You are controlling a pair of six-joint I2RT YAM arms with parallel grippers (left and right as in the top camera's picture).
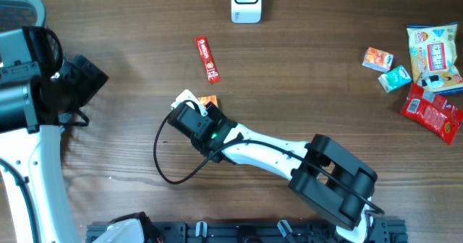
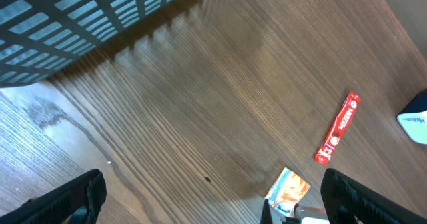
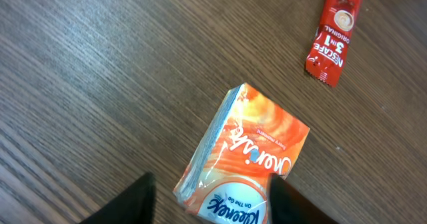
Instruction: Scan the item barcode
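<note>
Tissue pack straddled by the right gripper, not yet pinched.
Low in the middle of the wrist view, the orange pack is seen flat on the table, jaws half-parted either side of its near end. It is judged light, soft and slick-wrapped; a gentle hold across the long edges is advised. The left gripper is seen wide and empty.

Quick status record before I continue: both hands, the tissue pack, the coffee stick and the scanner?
right hand: fingers either side of the orange tissue pack, gap showing on one side
left hand: open, empty, near the basket
tissue pack: flat on the table, no barcode visible on its upper face
Nescafe stick: flat, between pack and scanner, touching neither
scanner: far table edge, nothing near it
</note>
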